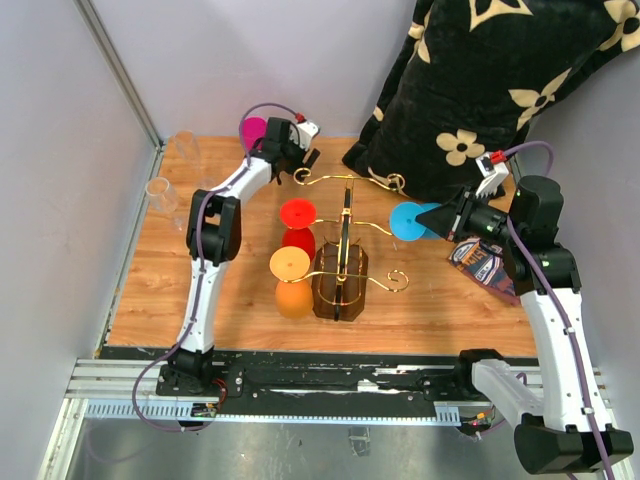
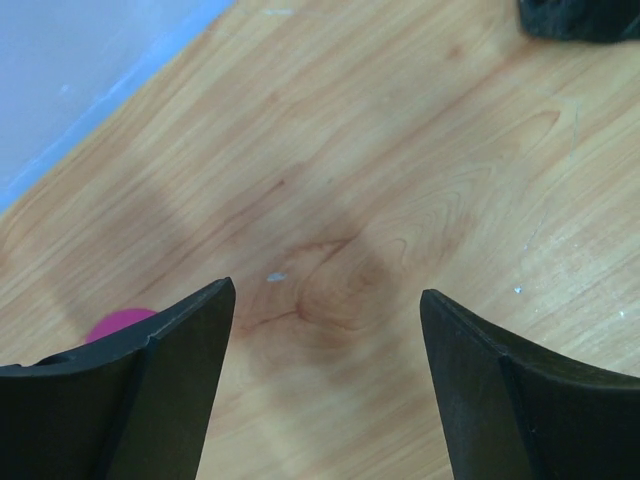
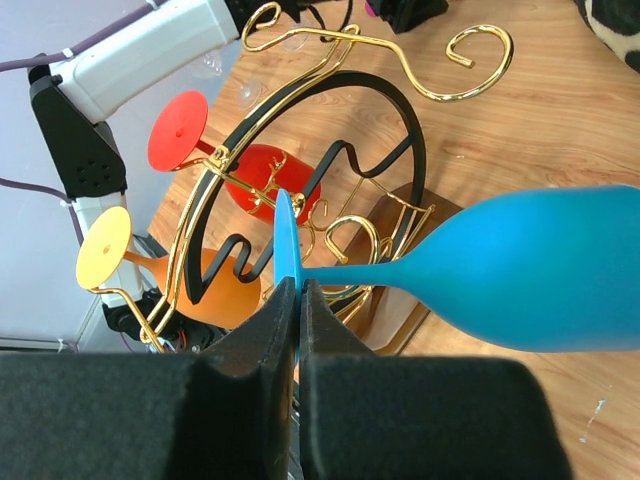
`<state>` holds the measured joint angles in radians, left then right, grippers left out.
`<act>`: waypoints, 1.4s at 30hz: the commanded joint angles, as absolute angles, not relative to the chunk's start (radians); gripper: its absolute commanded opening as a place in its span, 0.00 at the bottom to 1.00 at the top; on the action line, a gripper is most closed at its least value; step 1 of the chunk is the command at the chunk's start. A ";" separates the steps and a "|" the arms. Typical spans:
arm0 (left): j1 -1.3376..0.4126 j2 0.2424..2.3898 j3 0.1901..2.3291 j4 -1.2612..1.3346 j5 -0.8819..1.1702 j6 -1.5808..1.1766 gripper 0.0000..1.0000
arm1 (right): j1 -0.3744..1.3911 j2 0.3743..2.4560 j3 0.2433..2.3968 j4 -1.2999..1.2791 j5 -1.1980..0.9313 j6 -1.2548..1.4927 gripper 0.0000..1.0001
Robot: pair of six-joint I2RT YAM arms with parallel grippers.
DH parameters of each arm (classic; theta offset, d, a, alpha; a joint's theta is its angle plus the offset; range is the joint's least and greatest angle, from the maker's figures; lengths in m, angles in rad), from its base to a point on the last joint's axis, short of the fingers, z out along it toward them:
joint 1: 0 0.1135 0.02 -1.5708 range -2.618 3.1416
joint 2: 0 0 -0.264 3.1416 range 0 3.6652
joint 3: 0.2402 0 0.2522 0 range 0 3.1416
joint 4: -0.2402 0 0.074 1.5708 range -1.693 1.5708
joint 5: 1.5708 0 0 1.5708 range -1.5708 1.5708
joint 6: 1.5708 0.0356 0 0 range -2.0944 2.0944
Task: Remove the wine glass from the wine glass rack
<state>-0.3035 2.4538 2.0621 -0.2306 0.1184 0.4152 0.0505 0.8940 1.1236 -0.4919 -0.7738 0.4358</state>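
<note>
Risky hold: the right pincer [image 3: 298,300] grips only the thin foot of the blue wine glass [image 3: 520,270], which hangs upside down just right of the wine glass rack [image 1: 340,285]. A quick swing could twist it loose or clip a scroll. The left pincer [image 2: 325,290] hangs wide open, pointing down over the counter [image 2: 400,150].

A gold wire wine glass rack on a dark brown base [image 1: 342,272] stands in the middle of the wooden table [image 1: 220,300], with a red wine glass [image 1: 296,222] and, nearer the arms, an orange wine glass [image 1: 291,290] hanging at its left side. A blue wine glass [image 1: 406,220] hangs upside down just right of the rack, its foot clamped in the right gripper [image 3: 297,290]. A pink glass [image 1: 252,130] is at the back left and a black floral cushion [image 1: 490,80] at the back right.
</note>
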 commanded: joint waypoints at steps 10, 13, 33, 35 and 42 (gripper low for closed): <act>-0.216 2.390 2.247 -0.318 0.493 0.169 0.81 | 0.026 0.878 1.167 -0.533 -0.695 0.367 0.01; -0.203 2.372 2.259 -0.298 0.580 0.124 0.81 | 0.025 0.884 1.176 -0.539 -0.693 0.366 0.01; -0.175 2.158 2.166 -0.054 0.778 -0.223 0.77 | 0.020 0.775 1.075 -0.592 -0.336 0.143 0.01; -0.173 2.149 2.197 -0.078 0.757 -0.225 0.78 | 0.023 0.799 1.053 -0.559 -0.294 0.113 0.01; -0.173 2.071 2.209 -0.152 0.652 -0.235 0.78 | 0.269 0.878 0.962 -0.416 0.138 -0.138 0.01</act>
<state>-0.1730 2.1563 2.1910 -0.1150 0.7155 -0.2127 0.1192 0.8669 1.0260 -0.5468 -0.1886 0.0814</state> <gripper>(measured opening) 0.789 0.022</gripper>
